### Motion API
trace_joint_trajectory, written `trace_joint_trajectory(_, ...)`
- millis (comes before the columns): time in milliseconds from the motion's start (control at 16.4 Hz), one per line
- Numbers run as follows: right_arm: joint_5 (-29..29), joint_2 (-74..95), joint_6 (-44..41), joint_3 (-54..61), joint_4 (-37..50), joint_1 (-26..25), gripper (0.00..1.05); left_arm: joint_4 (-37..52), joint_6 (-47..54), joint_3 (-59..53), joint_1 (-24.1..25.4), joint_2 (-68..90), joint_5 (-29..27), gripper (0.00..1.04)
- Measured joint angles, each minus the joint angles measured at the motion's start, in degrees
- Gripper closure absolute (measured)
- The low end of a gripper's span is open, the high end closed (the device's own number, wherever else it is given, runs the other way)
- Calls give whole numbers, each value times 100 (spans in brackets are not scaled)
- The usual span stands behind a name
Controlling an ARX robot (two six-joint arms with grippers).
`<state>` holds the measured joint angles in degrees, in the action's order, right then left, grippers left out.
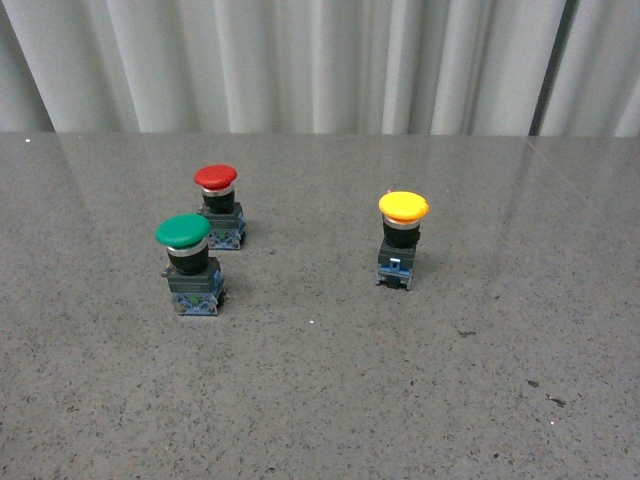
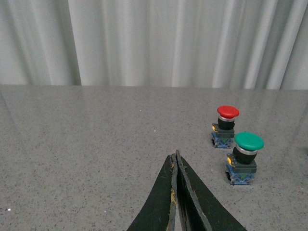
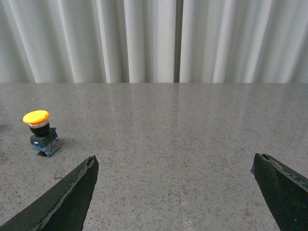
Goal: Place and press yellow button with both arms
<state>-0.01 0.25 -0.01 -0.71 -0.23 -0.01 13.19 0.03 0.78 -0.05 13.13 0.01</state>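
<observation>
The yellow button (image 1: 402,238) stands upright on the grey table, right of centre in the front view. It also shows in the right wrist view (image 3: 40,133), off to one side of the open, empty right gripper (image 3: 175,161) and apart from it. My left gripper (image 2: 175,156) is shut on nothing, with its fingers pressed together over bare table. The yellow button is out of the left wrist view. Neither arm shows in the front view.
A green-capped button (image 1: 190,265) and a red-capped button (image 1: 219,205) stand close together at the left of the grey speckled table (image 1: 330,400); both show in the left wrist view, green (image 2: 244,157) and red (image 2: 225,126). Pale curtains hang behind the table's far edge.
</observation>
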Motion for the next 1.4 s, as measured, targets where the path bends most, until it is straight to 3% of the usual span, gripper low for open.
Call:
trace_joint_trajectory(244, 0, 0, 0, 0, 0, 0, 7, -332, 0, 0, 0, -334, 0, 101)
trace_joint_trajectory(366, 0, 0, -2, 0, 0, 0, 7, -1405, 0, 4, 0, -1176, -7, 101)
trace_joint_trajectory(914, -2, 0, 0, 0, 0, 0, 7, -1340, 0, 4, 2, -1250, -2, 98)
trace_joint_trajectory(1401, -2, 0, 0, 0, 0, 0, 7, -1342, 0, 4, 2, -1250, -2, 9)
